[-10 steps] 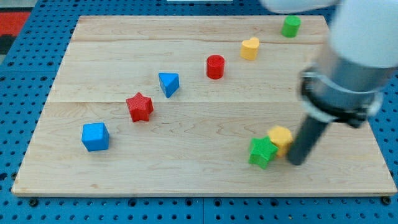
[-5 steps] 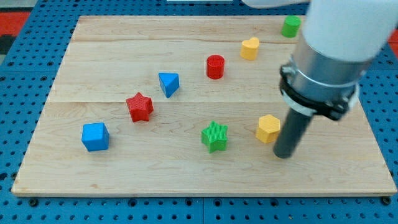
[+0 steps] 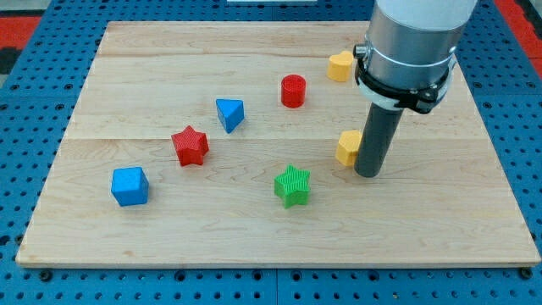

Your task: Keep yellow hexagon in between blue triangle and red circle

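The yellow hexagon (image 3: 346,147) lies right of the board's middle, partly hidden by my rod. My tip (image 3: 367,174) rests on the board just right of and below it, touching its right side. The red circle (image 3: 293,90) stands up and to the left of the hexagon. The blue triangle (image 3: 229,113) lies further left, below and left of the red circle. The hexagon is off to the right of both, not between them.
A green star (image 3: 293,185) lies below and left of the hexagon. A red star (image 3: 190,146) and a blue cube (image 3: 129,185) lie at the left. A yellow heart (image 3: 340,65) lies at the top, partly behind the arm. The wooden board (image 3: 127,68) sits on blue pegboard.
My tip moved left and up, pushing the yellow hexagon up-left. The green star slid left early on, away from the hexagon, then stayed. The arm now hides the green block at the top right.
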Tool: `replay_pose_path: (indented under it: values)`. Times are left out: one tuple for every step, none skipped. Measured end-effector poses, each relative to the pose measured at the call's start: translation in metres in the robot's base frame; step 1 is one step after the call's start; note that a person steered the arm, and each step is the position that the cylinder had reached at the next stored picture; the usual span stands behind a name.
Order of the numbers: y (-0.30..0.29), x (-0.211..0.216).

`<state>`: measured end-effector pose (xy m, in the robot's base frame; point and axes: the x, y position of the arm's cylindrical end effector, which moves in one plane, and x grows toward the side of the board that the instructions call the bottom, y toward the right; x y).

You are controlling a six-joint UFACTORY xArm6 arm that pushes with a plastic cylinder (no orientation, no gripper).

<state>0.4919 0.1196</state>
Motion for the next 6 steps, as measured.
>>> replay_pose_path:
  values:
    - [-0.022, -0.043]
    - [-0.084, -0.053]
    - [-0.067, -0.044]
    - [-0.037, -0.037]
    - [-0.025, -0.062]
    - [-0.065, -0.089]
